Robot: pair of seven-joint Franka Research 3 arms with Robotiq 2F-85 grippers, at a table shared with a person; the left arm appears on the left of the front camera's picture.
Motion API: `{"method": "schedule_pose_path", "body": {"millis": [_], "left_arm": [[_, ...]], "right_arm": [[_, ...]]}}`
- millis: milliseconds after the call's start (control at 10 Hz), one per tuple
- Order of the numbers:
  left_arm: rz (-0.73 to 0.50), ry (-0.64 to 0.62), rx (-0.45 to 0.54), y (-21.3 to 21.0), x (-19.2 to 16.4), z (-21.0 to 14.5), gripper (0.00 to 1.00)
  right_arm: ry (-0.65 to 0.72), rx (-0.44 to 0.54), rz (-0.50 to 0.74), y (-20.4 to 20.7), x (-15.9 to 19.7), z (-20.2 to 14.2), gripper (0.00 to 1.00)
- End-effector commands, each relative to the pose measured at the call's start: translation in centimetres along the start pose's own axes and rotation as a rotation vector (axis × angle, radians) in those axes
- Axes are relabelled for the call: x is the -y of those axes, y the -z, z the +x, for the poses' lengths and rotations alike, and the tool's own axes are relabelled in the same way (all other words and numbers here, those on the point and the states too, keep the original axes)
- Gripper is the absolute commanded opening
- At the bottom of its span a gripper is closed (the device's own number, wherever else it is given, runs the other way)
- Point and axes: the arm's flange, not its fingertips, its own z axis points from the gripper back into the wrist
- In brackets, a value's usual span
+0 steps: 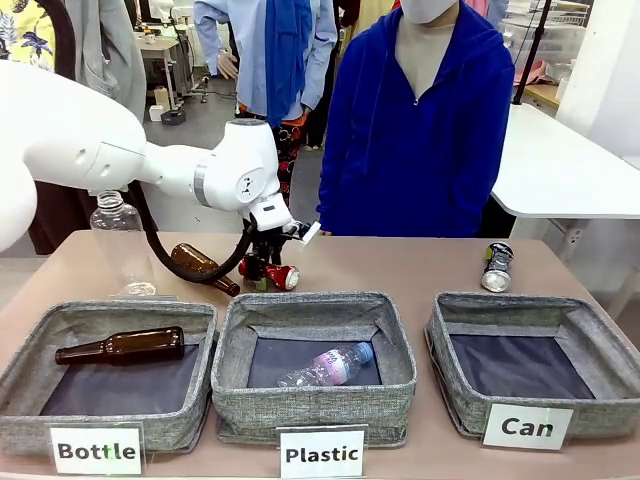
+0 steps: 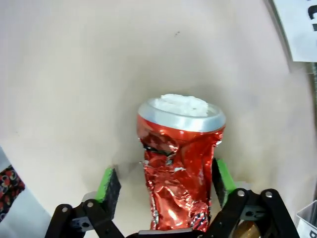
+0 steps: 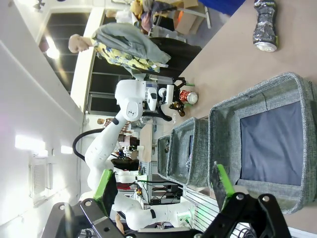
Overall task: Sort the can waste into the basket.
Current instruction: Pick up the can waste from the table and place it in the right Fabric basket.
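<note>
Two cans lie on the table [image 1: 400, 262]: the red can [image 2: 179, 148] between the left gripper's [image 2: 166, 181] parted jaws, the silver can [image 1: 497, 266] well apart. The right gripper's [image 3: 163, 183] jaws stand apart, empty.

A crushed red can [image 2: 177, 183] lies on the pale beige surface [image 2: 74, 74], its silver end [image 2: 181, 115] pointing toward the top of the picture. The left end effector [image 2: 166, 182] straddles it with its fingers spread. The green pad [image 2: 224, 177] on the picture's right sits just against the crumpled wall. The other pad [image 2: 106, 184] stands apart from the can, with bare surface between them. The corner of a white label [image 2: 297, 29] with black print shows at the top right edge.
</note>
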Motion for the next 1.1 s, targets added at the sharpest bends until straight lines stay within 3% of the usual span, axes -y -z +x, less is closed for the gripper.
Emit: {"method": "schedule_pose_path", "body": {"millis": [0, 100, 200, 300, 1000], "left_arm": [[0.043, -0.004, -0.057, -0.9, 0.0, 0.1, 0.40], [0.043, -0.003, -0.059, -0.8, 0.0, 0.2, 0.00], [0.046, -0.009, -0.071, -0.7, -0.1, 0.2, 0.35], [0.042, -0.008, -0.076, -0.5, 0.0, 0.2, 0.00], [0.084, -0.021, -0.058, -2.2, 0.8, 0.6, 0.00]], "right_arm": [[-0.026, 0.014, 0.024, 0.0, -0.1, 0.2, 1.00], [-0.026, 0.014, 0.024, 0.0, -0.1, 0.2, 1.00], [-0.026, 0.014, 0.024, 0.0, -0.1, 0.2, 1.00], [-0.026, 0.014, 0.024, 0.0, -0.1, 0.2, 1.00], [-0.026, 0.014, 0.024, 0.0, -0.1, 0.2, 1.00]]}}
